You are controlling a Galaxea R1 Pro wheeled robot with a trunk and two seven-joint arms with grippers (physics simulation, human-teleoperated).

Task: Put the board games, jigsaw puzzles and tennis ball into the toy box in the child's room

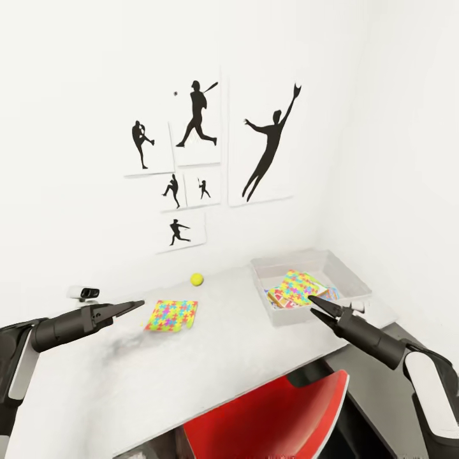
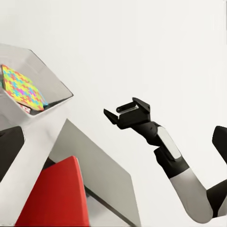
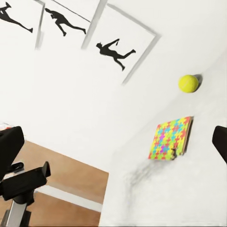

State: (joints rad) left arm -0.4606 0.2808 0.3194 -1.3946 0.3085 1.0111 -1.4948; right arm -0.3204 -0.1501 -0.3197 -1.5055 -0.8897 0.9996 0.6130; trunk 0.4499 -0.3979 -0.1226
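Red chair [image 1: 274, 421] under table [image 1: 127, 389] edge, both tools released: left [image 1: 137, 305] beside puzzle [image 1: 171, 315], right [image 1: 315, 303] at toy box [image 1: 357, 280] rim.

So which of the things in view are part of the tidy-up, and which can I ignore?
Part of the job:
- jigsaw puzzle lying on the table
- tennis ball near the wall
- toy box, already holding a second puzzle on top of game boxes

Ignore:
- red chair
- baseball silhouette pictures
- small white camera on my left wrist
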